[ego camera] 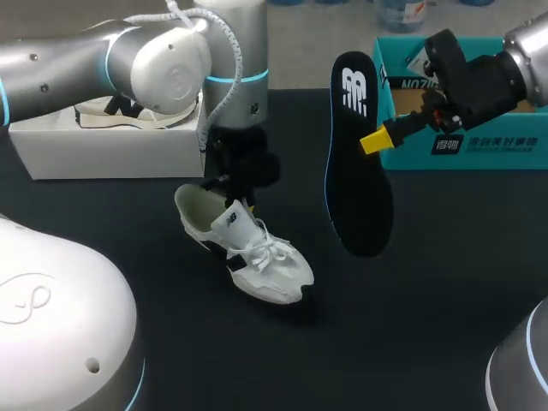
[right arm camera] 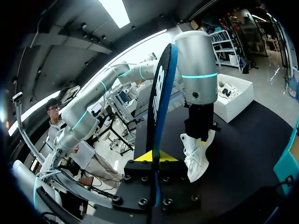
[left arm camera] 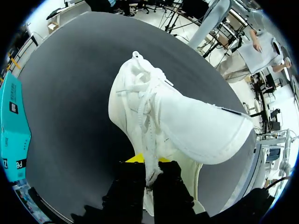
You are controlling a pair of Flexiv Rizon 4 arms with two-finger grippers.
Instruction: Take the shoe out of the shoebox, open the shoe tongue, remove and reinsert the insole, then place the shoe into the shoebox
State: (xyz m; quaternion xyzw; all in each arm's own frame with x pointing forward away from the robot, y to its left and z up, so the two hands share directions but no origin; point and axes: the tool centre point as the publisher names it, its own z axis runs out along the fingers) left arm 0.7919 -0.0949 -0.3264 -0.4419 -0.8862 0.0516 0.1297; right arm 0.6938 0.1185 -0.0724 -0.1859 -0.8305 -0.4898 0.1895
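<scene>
Right tool (ego camera: 375, 139): clenched on the black insole (ego camera: 358, 171), which is held upright in the air between the white shoe (ego camera: 261, 257) and the teal shoebox (ego camera: 479, 150). Left tool (left arm camera: 148, 165): closed on the shoe at its opening, by the laces. The shoe is rested on the dark surface (ego camera: 428, 300), near a white box (ego camera: 103, 150).

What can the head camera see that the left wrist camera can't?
Only the head view shows the black insole pinched in the right gripper, and the white box behind the left arm. Only the left wrist view shows from close up how the left gripper pinches the white shoe by its laces. Both show the shoe, the teal shoebox and the black table.
</scene>
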